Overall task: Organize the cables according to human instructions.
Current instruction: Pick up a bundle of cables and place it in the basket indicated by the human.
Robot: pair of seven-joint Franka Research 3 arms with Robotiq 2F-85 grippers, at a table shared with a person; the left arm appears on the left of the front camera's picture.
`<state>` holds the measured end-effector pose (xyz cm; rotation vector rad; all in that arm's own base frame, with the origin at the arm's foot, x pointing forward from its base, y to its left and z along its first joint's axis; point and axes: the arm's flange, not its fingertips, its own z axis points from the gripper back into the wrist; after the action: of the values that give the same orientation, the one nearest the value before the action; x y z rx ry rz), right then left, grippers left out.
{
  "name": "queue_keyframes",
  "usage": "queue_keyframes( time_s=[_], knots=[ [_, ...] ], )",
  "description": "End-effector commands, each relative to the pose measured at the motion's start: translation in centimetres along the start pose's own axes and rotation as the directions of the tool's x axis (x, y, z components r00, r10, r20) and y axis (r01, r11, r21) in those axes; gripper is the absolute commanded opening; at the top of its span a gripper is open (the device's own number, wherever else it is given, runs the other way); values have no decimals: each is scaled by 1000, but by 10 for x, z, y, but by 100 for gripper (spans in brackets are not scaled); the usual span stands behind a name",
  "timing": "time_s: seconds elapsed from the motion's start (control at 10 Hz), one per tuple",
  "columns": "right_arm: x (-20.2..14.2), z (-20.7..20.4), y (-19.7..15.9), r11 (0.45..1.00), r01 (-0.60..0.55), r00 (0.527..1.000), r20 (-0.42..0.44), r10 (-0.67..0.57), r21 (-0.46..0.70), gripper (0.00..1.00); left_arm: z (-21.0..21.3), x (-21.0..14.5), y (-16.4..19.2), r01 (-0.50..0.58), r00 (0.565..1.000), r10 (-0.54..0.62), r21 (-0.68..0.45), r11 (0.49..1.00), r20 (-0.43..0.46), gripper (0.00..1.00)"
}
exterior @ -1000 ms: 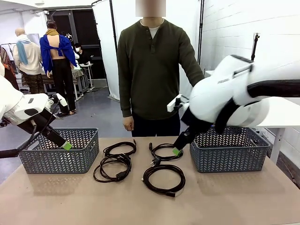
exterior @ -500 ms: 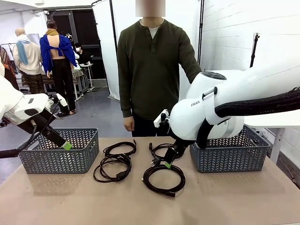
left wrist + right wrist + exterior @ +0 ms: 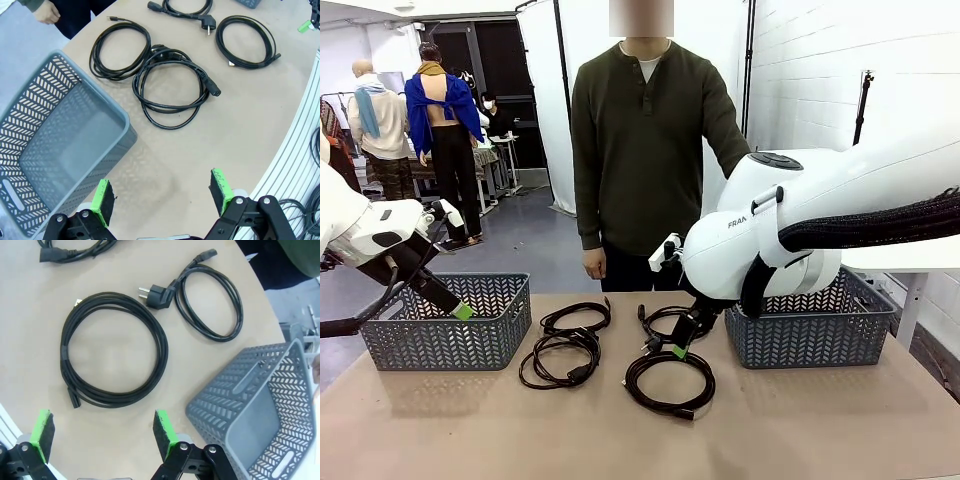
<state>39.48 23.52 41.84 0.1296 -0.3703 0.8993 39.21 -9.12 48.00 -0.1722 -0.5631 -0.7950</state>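
Four black coiled cables lie mid-table between two baskets: far left [image 3: 576, 317], near left [image 3: 560, 361], far right [image 3: 669, 322] and near right [image 3: 670, 382]. My right gripper [image 3: 678, 351] hangs open well above the table between the two right-hand coils. In its wrist view the gripper [image 3: 102, 430] has its green pads wide apart over the table, just short of the big coil [image 3: 112, 356], with the plug-ended coil [image 3: 207, 300] beyond. My left gripper [image 3: 463, 311] is open over the left basket's near corner [image 3: 60, 150], nothing between its fingers [image 3: 103, 202]. The human [image 3: 645, 150] stands across the table, one hand [image 3: 593, 263] hanging down.
A grey mesh basket [image 3: 440, 340] stands at the table's left and another [image 3: 800, 340] at the right, partly behind my right arm. The right basket [image 3: 265, 405] lies close beside the right gripper. Bare tabletop stretches toward the near edge.
My right arm moved down a little over the right-hand cables, then stopped. The left arm, the cables and the person have not moved.
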Motion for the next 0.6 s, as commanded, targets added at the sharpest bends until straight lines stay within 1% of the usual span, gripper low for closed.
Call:
queue_keyframes(
  time_s=[0.0, 0.1, 0.3, 0.5],
  knots=[
    [0, 0, 2, 1000, 1, 1000, 5, -1, 10, 100, 0, -1, 1, -11, 1000, 11, -8, 1000, 5, 100],
    [0, 0, 0, 1000, 0, 1000, 0, 0, 0, 100, 0, -1, 1, -11, 1000, 11, -8, 1000, 5, 100],
    [11, -13, 6, 1000, -16, 1000, -16, 16, 17, 100, 0, -1, 1, -11, 1000, 11, -8, 1000, 5, 100],
    [18, -25, 13, 998, -53, 998, -38, 53, 17, 100, 0, -1, 1, -11, 1000, 11, -8, 1000, 5, 100]
  ],
)
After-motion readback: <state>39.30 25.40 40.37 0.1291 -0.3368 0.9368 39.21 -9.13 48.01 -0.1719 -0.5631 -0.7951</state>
